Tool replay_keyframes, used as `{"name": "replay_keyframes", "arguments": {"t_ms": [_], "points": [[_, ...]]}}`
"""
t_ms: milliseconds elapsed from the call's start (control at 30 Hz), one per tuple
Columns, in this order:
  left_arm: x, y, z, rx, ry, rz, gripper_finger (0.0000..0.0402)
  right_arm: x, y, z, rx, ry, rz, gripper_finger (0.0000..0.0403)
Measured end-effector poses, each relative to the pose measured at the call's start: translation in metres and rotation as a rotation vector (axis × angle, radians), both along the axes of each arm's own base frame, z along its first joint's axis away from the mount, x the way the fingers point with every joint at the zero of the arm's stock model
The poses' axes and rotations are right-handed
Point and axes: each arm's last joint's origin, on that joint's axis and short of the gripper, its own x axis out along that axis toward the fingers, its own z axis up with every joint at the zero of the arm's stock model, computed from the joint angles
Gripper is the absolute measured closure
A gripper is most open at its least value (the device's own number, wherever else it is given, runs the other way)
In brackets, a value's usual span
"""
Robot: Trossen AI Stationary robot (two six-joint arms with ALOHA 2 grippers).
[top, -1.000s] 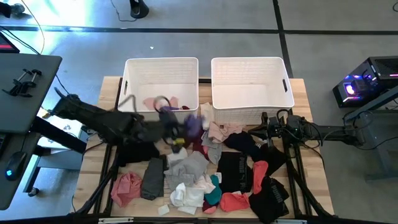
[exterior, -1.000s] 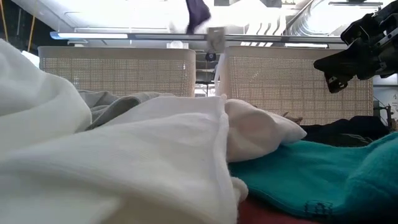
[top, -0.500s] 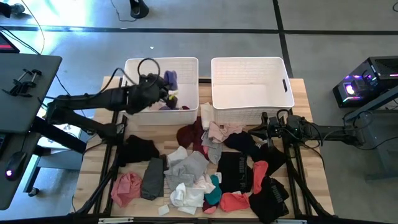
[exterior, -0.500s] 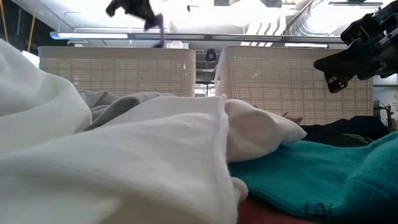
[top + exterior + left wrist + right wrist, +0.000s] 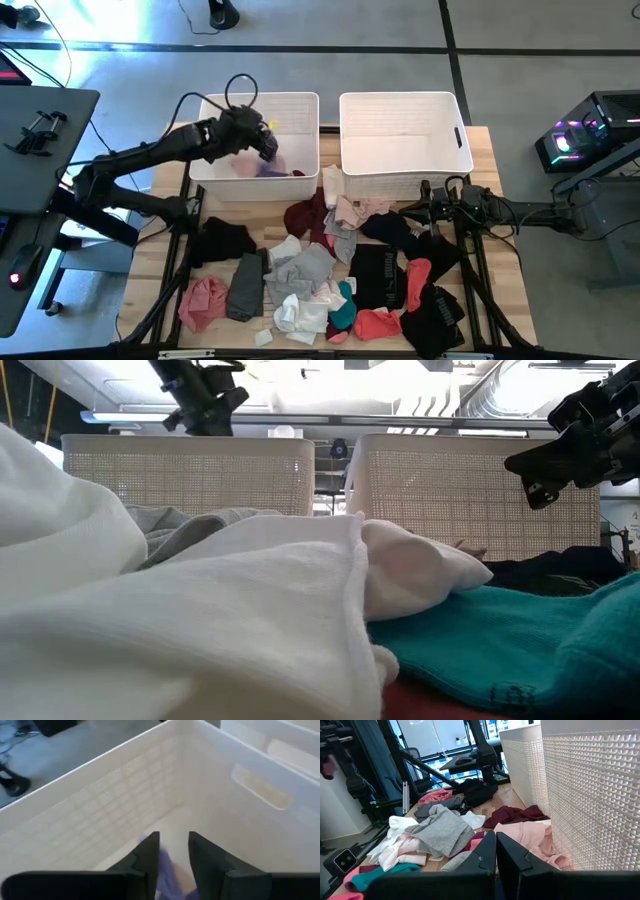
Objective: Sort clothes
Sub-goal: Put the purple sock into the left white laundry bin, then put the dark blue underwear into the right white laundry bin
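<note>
The clothes (image 5: 330, 265) lie heaped on the wooden table in front of two white slatted baskets. My left gripper (image 5: 173, 837) hangs open over the left basket (image 5: 210, 110), its fingers pointing down into it. A lavender garment (image 5: 268, 170) lies on that basket's floor below the fingers, beside a pink piece (image 5: 240, 166) and a maroon piece (image 5: 296, 172). In the left wrist view the lavender cloth (image 5: 167, 875) shows blurred through the gap between the fingers. My right gripper (image 5: 495, 851) rests shut and level near the right basket (image 5: 405, 105), above the pile's right part.
The right basket's front wall (image 5: 590, 795) stands close beside my right gripper. Black garments (image 5: 385, 275) cover the table's near right. White cloth (image 5: 180, 620) and teal cloth (image 5: 520, 640) lie near the front edge. A desk (image 5: 40, 130) stands left of the table.
My left gripper has swung from above the pile toward the table's far edge and left, carrying the lavender garment over the left basket. There it has tipped downward and opened. The garment has dropped from the fingers onto the basket's floor.
</note>
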Motion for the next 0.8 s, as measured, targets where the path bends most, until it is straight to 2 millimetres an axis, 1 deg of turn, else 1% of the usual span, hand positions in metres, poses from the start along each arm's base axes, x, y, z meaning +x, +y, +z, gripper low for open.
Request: {"name": "replay_keyframes", "arguments": {"t_ms": [100, 167, 267, 400, 533, 600, 667, 800], "points": [[-0.002, 0.003, 0.004, -0.027, -0.048, -0.062, 0.028, 0.0, 0.0, 0.0, 0.0, 0.0, 0.0, 0.0402], [-0.004, 0.002, 0.009, -0.053, -0.099, -0.137, 0.027, 0.0, 0.0, 0.0, -0.002, 0.0, 0.0, 0.0402], [-0.006, -0.008, 0.026, -0.07, -0.227, -0.282, 0.0266, 0.0, 0.0, 0.0, -0.047, 0.001, -0.002, 0.0402], [-0.008, -0.024, 0.05, -0.021, -0.415, -0.448, 0.0269, 0.0, 0.0, 0.0, -0.075, 0.001, -0.001, 0.0402], [-0.012, -0.033, 0.072, 0.077, -0.568, -0.512, 0.027, 0.0, 0.0, 0.002, -0.049, -0.017, 0.001, 0.0402], [-0.013, -0.035, 0.079, 0.113, -0.62, -0.523, 0.027, 0.0, 0.0, 0.004, 0.026, -0.042, 0.011, 0.0402], [-0.014, -0.037, 0.082, 0.123, -0.659, -0.523, 0.027, 0.0, 0.001, 0.009, 0.169, -0.089, 0.024, 0.0402], [-0.014, -0.037, 0.084, 0.077, -0.715, -0.502, 0.027, -0.001, 0.001, 0.021, 0.622, -0.181, 0.051, 0.0402]]}}
